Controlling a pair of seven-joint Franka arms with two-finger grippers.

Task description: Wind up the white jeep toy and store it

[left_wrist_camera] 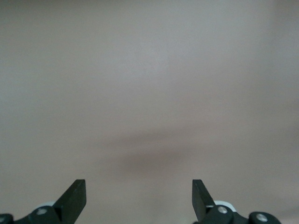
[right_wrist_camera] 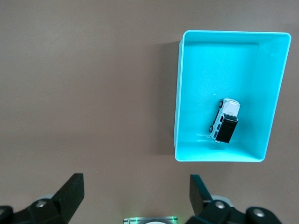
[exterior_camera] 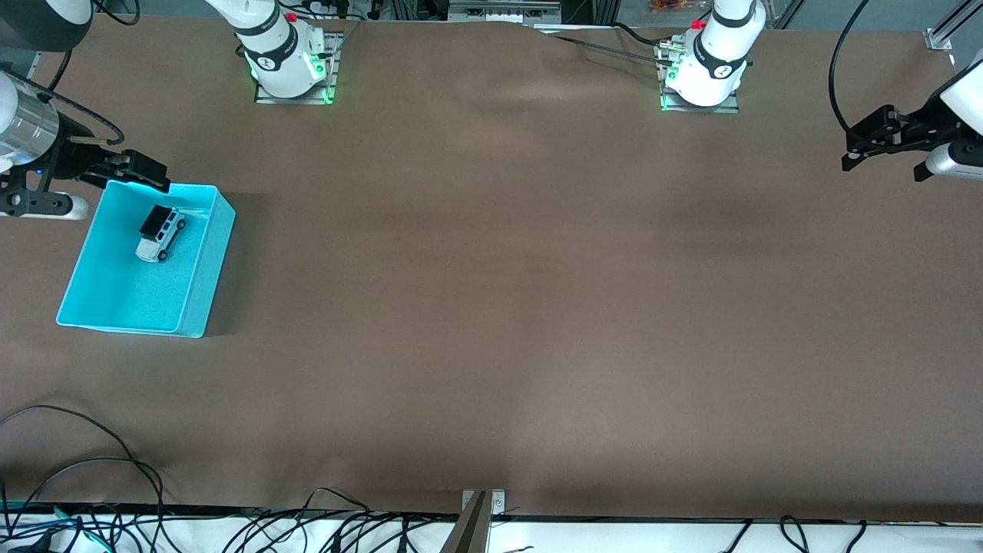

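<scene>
White jeep toy [exterior_camera: 160, 233] resting on its wheels inside turquoise bin [exterior_camera: 201, 278], at the right arm's end of the counter [exterior_camera: 491, 307]. Right pincer [exterior_camera: 130, 170] spread wide, empty, above the bin's rim. Left pincer [exterior_camera: 868, 142] likewise spread wide, empty, waiting over bare counter at the left arm's end.

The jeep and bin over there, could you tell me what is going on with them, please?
The jeep already sits on its wheels inside the turquoise bin at the right arm's end of the table. Neither arm holds anything. The right gripper, jaws open, is over the bin's edge nearest the bases. The left gripper waits, open, over bare table at its own end.
</scene>
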